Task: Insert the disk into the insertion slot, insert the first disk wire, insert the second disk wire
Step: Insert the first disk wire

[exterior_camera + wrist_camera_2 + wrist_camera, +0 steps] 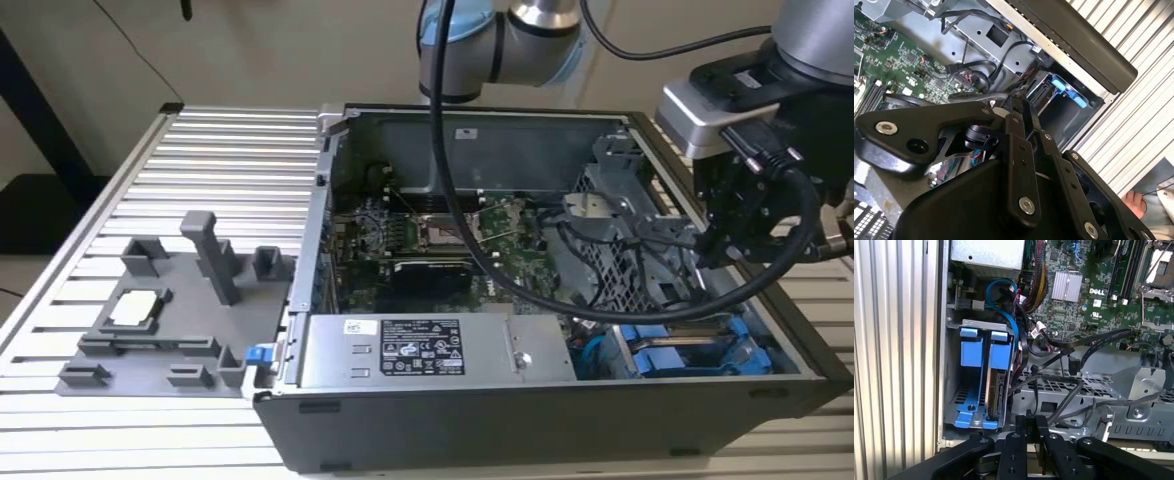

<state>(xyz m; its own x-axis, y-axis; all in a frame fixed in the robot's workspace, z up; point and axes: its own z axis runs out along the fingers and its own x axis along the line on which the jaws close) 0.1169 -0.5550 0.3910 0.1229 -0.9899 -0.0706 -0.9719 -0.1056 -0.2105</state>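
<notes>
White lettering (1097,291) on motherboard (1104,315), power-supply label (420,346)

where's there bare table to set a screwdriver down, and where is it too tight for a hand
Bare ribbed table lies at the exterior view's left, between the grey fixture and the far edge, and in a strip before the fixture. Inside the computer case it is crowded: cables cross above the motherboard and around the drive bay.

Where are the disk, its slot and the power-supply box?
disk (995,395): first wrist view, its dark edge.
insertion slot (985,324): first wrist view, grey metal rim.
power-supply box (420,350): exterior view, its labelled face.
</notes>
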